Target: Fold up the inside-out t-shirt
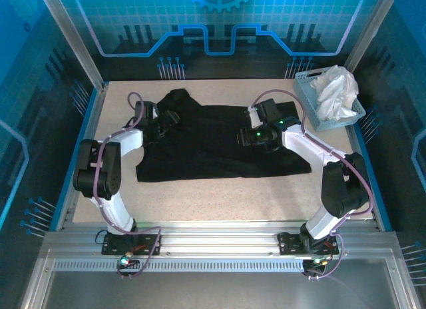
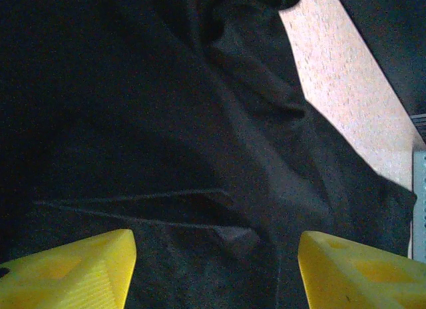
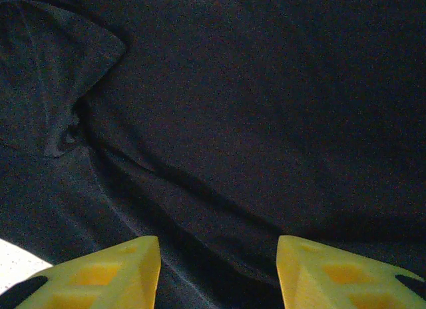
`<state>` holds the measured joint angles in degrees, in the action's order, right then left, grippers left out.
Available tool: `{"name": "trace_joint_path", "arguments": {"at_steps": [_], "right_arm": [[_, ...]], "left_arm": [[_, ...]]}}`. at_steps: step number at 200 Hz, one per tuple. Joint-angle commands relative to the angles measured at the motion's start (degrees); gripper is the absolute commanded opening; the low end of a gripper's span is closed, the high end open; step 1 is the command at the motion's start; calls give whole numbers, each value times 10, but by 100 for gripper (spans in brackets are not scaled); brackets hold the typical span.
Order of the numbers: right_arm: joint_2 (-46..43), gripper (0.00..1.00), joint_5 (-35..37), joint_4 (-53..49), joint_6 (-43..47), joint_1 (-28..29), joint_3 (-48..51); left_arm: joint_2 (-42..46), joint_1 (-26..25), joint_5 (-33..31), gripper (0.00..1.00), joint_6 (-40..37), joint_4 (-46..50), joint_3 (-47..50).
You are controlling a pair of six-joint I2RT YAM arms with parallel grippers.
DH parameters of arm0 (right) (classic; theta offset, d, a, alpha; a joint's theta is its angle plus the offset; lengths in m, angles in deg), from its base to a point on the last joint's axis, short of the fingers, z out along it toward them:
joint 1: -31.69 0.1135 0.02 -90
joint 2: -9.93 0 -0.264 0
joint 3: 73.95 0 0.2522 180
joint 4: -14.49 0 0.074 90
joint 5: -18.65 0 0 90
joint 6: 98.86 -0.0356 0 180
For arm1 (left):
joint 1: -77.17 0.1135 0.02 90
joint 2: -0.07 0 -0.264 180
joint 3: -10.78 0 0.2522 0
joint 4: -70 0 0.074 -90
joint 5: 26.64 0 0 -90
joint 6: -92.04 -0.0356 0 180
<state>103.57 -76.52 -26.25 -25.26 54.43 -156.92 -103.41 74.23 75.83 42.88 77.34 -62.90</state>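
**Entry: two sets of jaws over one garment**

1. Left jaws: standing wide open, yellow fingertips (image 2: 73, 269) well apart, nothing held. They hang just above the inside-out t-shirt (image 1: 219, 146).
   - Between the fingertips: a flat seam line and a small raised tuck of cloth.
   - Just beyond: slanting ridges of loose black fabric.
   - Farther out, to one side: bare bench (image 1: 219, 196).

2. Right jaws: open, gap somewhat narrower than the left pair's, nothing held. Their fingertips (image 3: 100, 276) are well above the shirt.
   - Between them: a curved fold or seam running across.
   - Beyond and to one side: a short sleeve lying flat with its hem showing.
   - Just outside one fingertip: a sliver of bench.

3. T-shirt, position: spread sideways across the middle of the bench under both sets of jaws, the left pair near one rumpled end, the right pair over the body towards the other end.

4. Well apart from the right jaws: a basket (image 1: 303, 89) holding white cloth (image 1: 336, 89), not part of the job.

5. Hazards, as judged:
   - Cloth is layered and ridged under the left jaws, so a close here could pinch one layer only, or several.
   - The right jaws sit over the body and not an edge, so a pinch could raise a tent instead of a fold line.
   - Uneven lifts would drag or skew the whole shirt.
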Motion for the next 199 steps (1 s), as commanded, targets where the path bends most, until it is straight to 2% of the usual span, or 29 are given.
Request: {"name": "trace_joint_path", "arguments": {"at_steps": [1, 59, 115, 139, 159, 180, 199], "right_arm": [[8, 50, -17, -4, 4, -3, -5], [-8, 51, -3, -4, 6, -4, 12], [-26, 51, 8, -6, 4, -6, 29], [-41, 51, 20, -13, 5, -18, 43], [-48, 51, 34, -32, 1, -57, 51], [-26, 51, 46, -56, -12, -131, 58], [19, 50, 24, -72, -19, -196, 53]], "left_arm": [[-26, -1, 12, 67, 13, -17, -6], [-87, 0, 3, 67, 4, 1, -71], [-149, 11, -24, 67, -25, 50, -188], [-144, 17, -15, 67, -22, 59, -209], [-81, 15, -3, 67, -7, 45, -163], [17, 3, 3, 67, 27, -10, -35], [84, -5, 2, 67, 43, -22, 74]]}}
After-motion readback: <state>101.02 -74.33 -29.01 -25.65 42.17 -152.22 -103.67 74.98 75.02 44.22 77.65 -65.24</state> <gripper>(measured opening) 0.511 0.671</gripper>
